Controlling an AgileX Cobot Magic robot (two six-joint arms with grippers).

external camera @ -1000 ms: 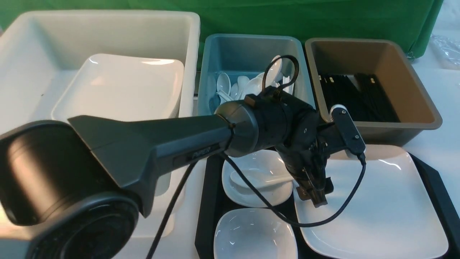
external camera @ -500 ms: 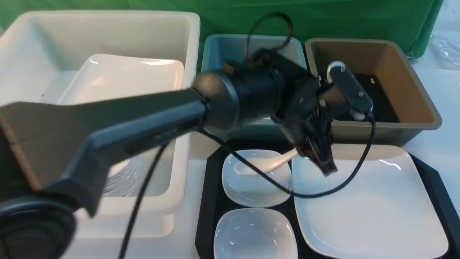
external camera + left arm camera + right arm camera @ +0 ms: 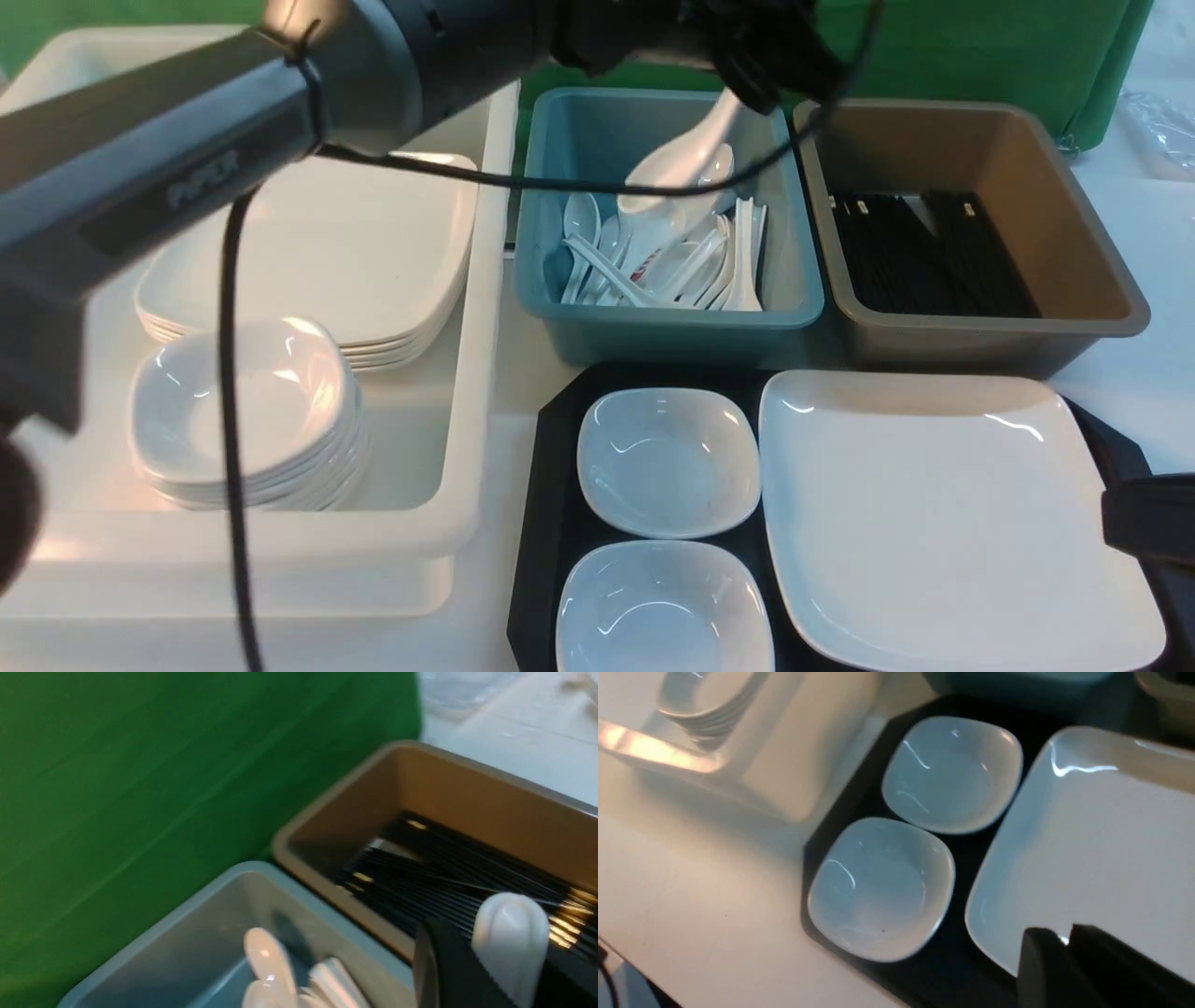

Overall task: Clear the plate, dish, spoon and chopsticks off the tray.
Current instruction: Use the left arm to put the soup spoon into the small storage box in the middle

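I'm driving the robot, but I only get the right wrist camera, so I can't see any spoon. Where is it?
Observer: The left hand holds the spoon by its handle, up above the teal bin.
Operator: What's in that bin?
Observer: A pile of other white spoons.
Operator: And chopsticks? I see none.
Observer: The only chopsticks I can find lie in the brown bin, right beside the teal one.
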